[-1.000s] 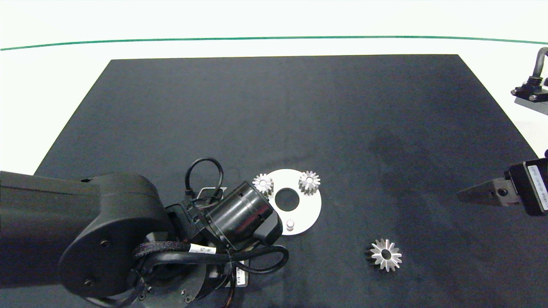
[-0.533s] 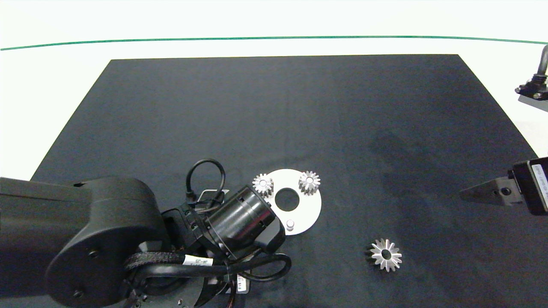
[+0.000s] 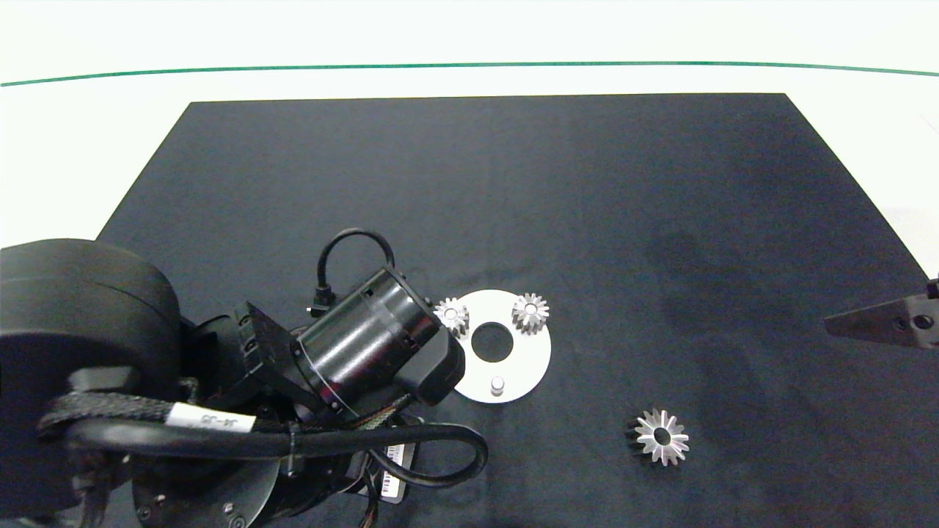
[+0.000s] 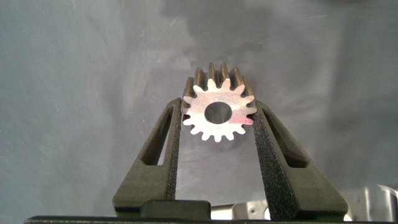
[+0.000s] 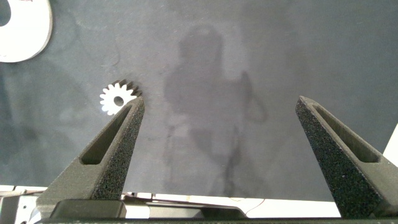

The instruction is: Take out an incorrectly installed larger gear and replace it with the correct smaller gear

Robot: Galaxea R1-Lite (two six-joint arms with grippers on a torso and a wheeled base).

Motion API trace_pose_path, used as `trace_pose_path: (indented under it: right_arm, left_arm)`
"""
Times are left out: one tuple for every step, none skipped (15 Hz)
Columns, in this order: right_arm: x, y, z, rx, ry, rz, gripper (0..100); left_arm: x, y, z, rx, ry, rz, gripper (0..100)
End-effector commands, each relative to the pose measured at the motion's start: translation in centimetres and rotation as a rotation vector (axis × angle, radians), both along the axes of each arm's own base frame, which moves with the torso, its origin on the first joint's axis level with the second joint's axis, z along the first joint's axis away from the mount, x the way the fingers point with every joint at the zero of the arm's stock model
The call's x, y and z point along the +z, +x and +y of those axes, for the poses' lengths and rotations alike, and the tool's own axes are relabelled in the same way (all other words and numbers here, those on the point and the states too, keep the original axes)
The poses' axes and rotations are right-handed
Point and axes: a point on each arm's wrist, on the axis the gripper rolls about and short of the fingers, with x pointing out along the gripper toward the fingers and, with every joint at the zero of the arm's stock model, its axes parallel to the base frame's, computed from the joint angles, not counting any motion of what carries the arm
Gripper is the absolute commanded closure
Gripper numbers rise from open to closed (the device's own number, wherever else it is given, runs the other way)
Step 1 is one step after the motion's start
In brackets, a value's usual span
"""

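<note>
Left gripper: its two fingers pinch the smaller gear across the teeth, bore facing the wrist camera; held that way, I judge, so the bore can be lined up over a pin; in the head view the arm's black wrist hides both gripper and gear, close to the near-left rim of the round plate.
Round plate: white disc on the black mat, toward the mat's near edge and left of its middle; a large hole at its centre.
Seated gears: two small gears, one at the plate's far-left rim, one at its far-right rim, each on its own post, so they look correctly placed.
Empty pin: stands bare at the plate's near rim; probably the seat meant for the held gear.
Larger gear: lies flat on the mat, well apart from the plate, nearer the mat's near-right corner; already off the plate, so removal looks done.
Right gripper: fingers spread wide and holding nothing; it hangs at the mat's right edge, clear of the work; the larger gear shows beside one finger in its wrist view.
</note>
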Motion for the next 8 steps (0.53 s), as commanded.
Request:
trace_pose_path:
  right_arm:
    - [0.9,-1.4,-1.4,-0.031,0.010,-0.051,0]
    - [0.9,-1.7,-2.0,-0.057,0.001,-0.059,0]
    - [1.0,-1.8,-2.7,-0.087,-0.019,-0.063,0]
    - [1.0,-1.8,-3.4,-0.120,-0.038,-0.064,0]
    - [1.2,-1.7,-3.9,-0.145,-0.048,-0.068,0]
    - [1.3,-1.8,-4.0,-0.150,-0.046,-0.074,0]
    - [1.5,-2.1,-4.1,-0.147,-0.041,-0.085,0]
    - [1.7,-2.6,-4.2,-0.143,-0.040,-0.101,0]
  left_arm:
    - [2.0,-0.5,-1.1,-0.045,-0.050,-0.039,100]
    - [2.6,-0.7,-1.9,-0.073,-0.041,-0.038,100]
    - [3.1,-0.8,-2.6,-0.093,-0.028,-0.030,100]
    - [3.7,-1.0,-3.4,-0.114,-0.013,-0.022,100]
    - [4.1,-0.8,-4.3,-0.123,-0.004,-0.016,100]
    - [4.1,-0.2,-5.3,-0.130,0.010,-0.010,100]
    - [3.9,0.2,-6.3,-0.136,0.019,-0.007,100]
    - [3.7,0.4,-7.4,-0.150,0.028,-0.003,100]
